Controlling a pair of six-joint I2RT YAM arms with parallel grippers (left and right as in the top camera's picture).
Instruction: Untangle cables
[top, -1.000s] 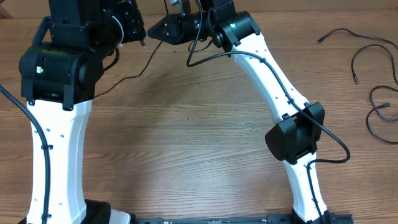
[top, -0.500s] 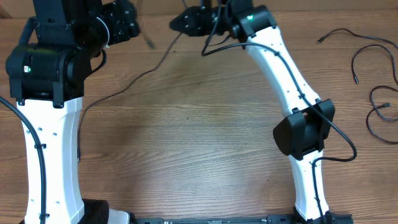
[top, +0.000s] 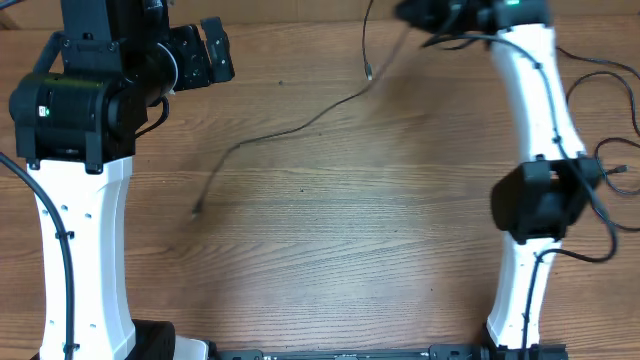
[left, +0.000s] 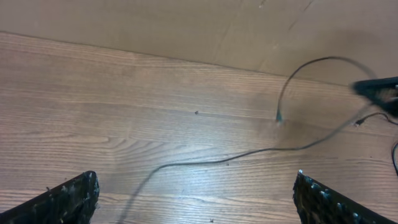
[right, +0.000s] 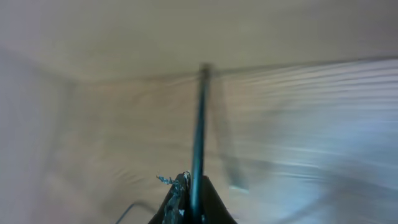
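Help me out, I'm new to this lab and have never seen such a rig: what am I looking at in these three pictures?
Two white-and-black robot arms work at a wooden table. One picture looks down from above; the other two come from cameras on each wrist. The left pincer stands wide open, holding nothing. The right pincer is shut on a thin black cable, which trails loose across the wood. More cables lie at the table's right edge. The right wrist picture is blurred.

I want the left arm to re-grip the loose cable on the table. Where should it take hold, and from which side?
Probably the cable's straight middle run, from directly above with the left gripper across it. That stretch looks flat on bare table; toward the right gripper, shut on it, the cable lifts.
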